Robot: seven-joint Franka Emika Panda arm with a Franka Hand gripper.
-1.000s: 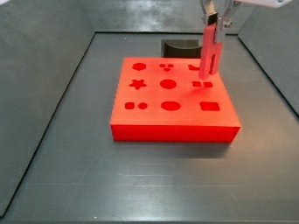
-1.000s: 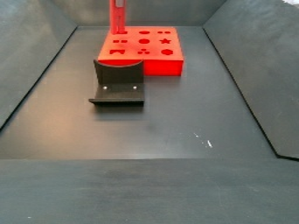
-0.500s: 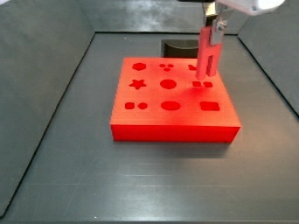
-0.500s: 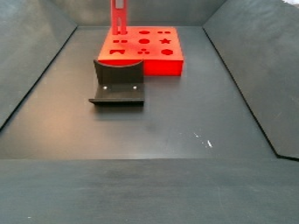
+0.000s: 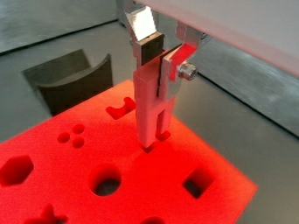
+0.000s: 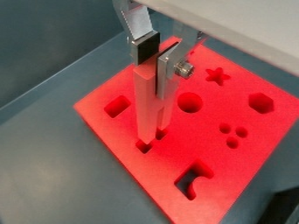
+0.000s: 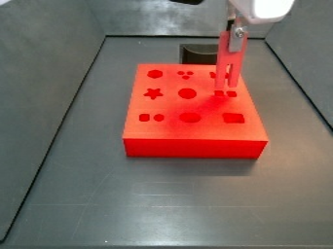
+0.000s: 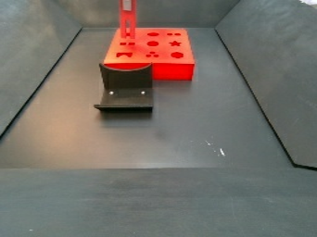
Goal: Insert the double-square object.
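Broadly, the bench [image 7: 65,195] is a dark grey floor with sloping grey walls on each side; it looks smooth and bare apart from the rig pieces, so there is plenty of room around the work. On it sits the red block [image 7: 196,131], its top cut with shaped holes: star, circles, oval, squares. Beside the block stands the dark fixture [image 8: 125,88], well clear of the arm's path.

The claw [image 5: 156,66] hangs above the block, closed on the peg [image 6: 149,105], gripping its upper end between silver plates with dark pads. The peg [image 7: 229,66] stands upright, its lower tip just above a small paired-square hole [image 6: 145,145] in the block.

I judge the peg stiff, light and rather slick plastic. Long and thin, it could pivot in the pads if its tip catches the hole's rim, so a hold high up but square to its flat faces seems best.
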